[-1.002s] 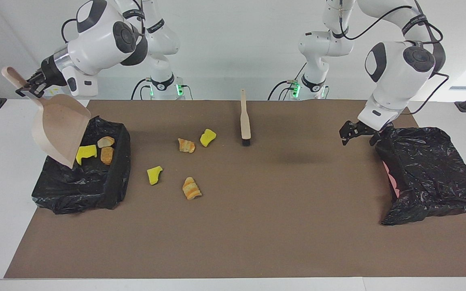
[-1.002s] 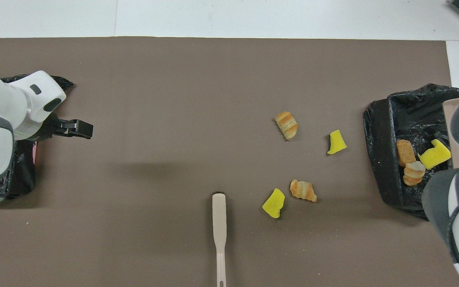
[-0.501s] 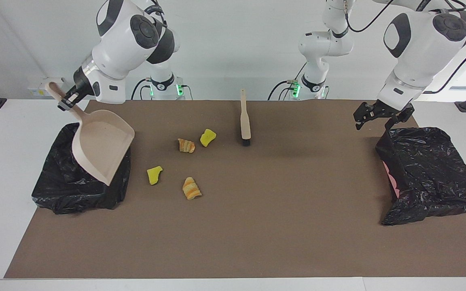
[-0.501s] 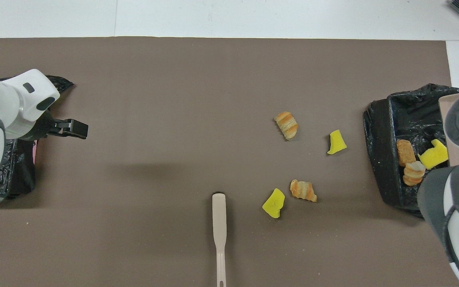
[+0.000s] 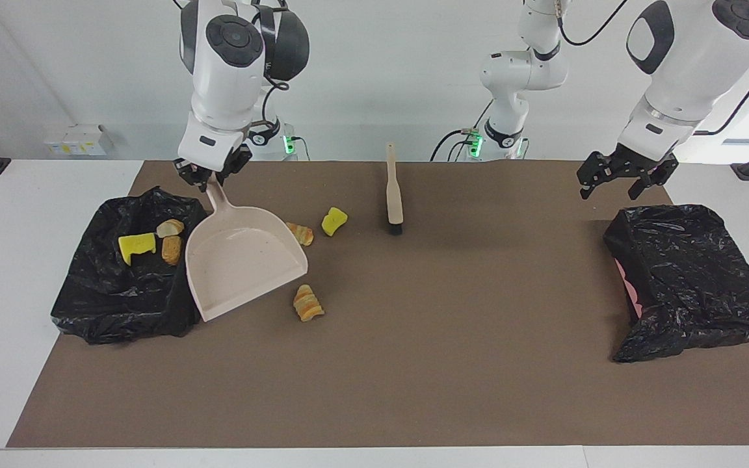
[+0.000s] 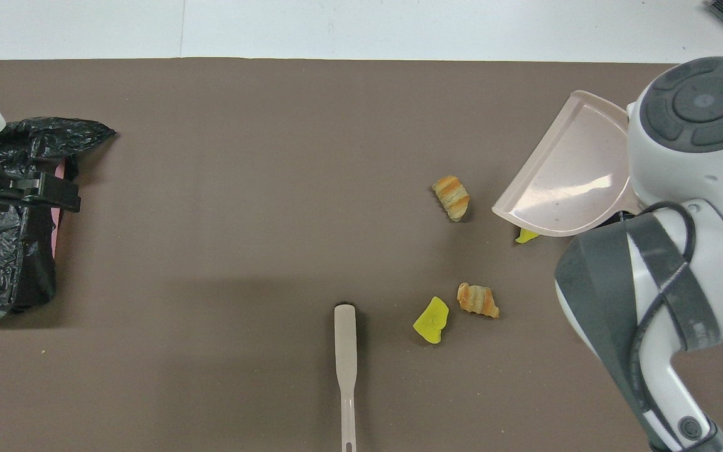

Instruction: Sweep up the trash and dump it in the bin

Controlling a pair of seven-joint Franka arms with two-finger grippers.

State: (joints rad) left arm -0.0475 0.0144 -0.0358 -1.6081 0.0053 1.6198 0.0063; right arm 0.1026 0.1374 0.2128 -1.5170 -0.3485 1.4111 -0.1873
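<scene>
My right gripper (image 5: pixel 209 179) is shut on the handle of the beige dustpan (image 5: pixel 244 260), held tilted and low over the mat beside the black-lined bin (image 5: pixel 121 299); the pan also shows in the overhead view (image 6: pixel 572 182). Three trash scraps lie in the bin: one yellow (image 5: pixel 137 244), two tan (image 5: pixel 171 249). On the mat lie a striped lump (image 5: pixel 308 303), a second striped lump (image 5: pixel 301 234) at the pan's edge, and a yellow chunk (image 5: pixel 334 221). Another yellow chunk (image 6: pixel 526 236) peeks from under the pan. My left gripper (image 5: pixel 615 179) is open, over the mat's edge near the second bag.
The beige brush (image 5: pixel 393 192) lies on the mat near the robots, its bristles pointing away from them. A crumpled black bag (image 5: pixel 686 279) lies at the left arm's end of the table. In the overhead view my right arm covers the bin.
My right arm swung the dustpan from over the bin to over the mat beside it, covering one yellow chunk. My left gripper rose.
</scene>
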